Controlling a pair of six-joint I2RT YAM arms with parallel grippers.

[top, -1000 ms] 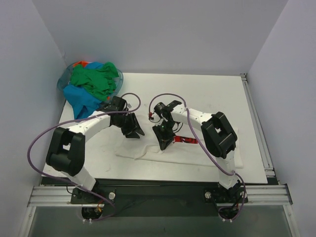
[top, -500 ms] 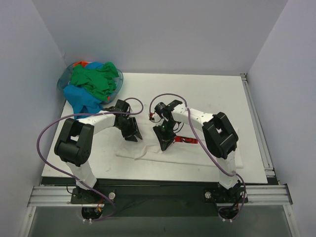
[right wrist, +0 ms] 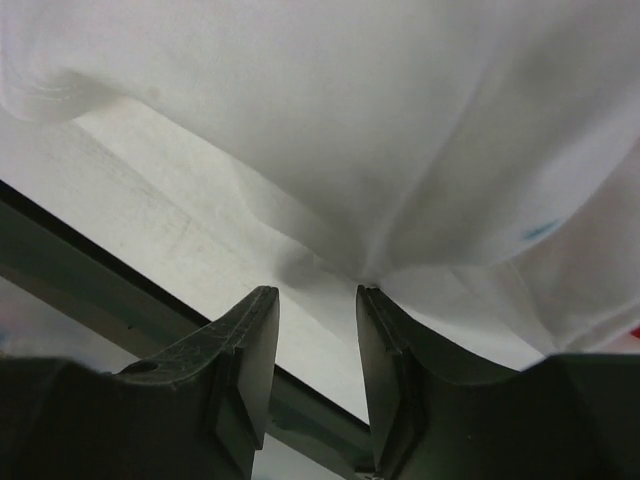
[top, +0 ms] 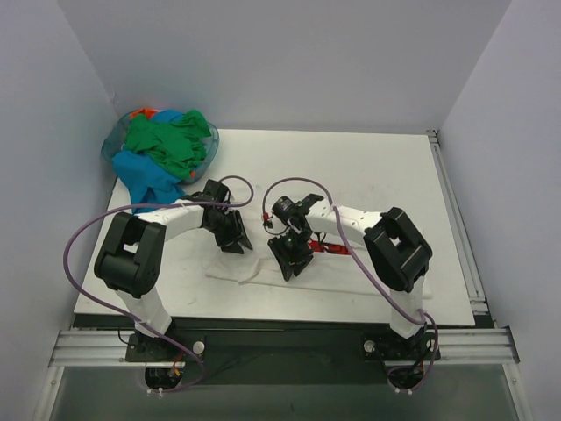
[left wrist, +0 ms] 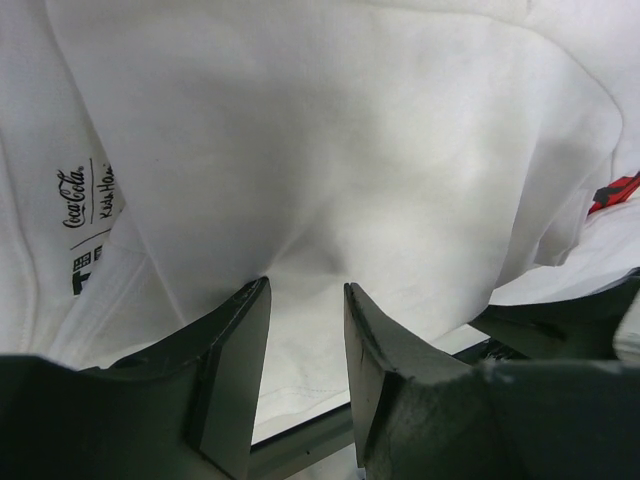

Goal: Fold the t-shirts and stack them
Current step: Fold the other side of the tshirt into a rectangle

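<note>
A white t-shirt (top: 368, 267) lies partly folded on the white table, a strip of its red logo (top: 331, 249) showing beside the right arm. My left gripper (top: 233, 237) stands over the shirt's left end, and its wrist view shows the jaws (left wrist: 305, 287) open with white cloth (left wrist: 350, 130) under the tips. My right gripper (top: 294, 260) sits at the shirt's near fold. Its jaws (right wrist: 317, 292) are open, with a pucker of white cloth (right wrist: 350, 120) touching the right fingertip (right wrist: 372, 300). More t-shirts, green (top: 166, 140) and blue (top: 145, 175), are heaped at the back left.
The coloured heap sits in a clear bluish basket (top: 112, 145) in the back left corner, spilling over its rim. A neck label print (left wrist: 85, 200) shows inside the white shirt. The table's dark front rail (right wrist: 60, 260) runs close under both grippers.
My right gripper has opened, let go of the white cloth and shifted slightly toward the near edge. The left gripper slid a little nearer the shirt, its jaws unchanged.
</note>
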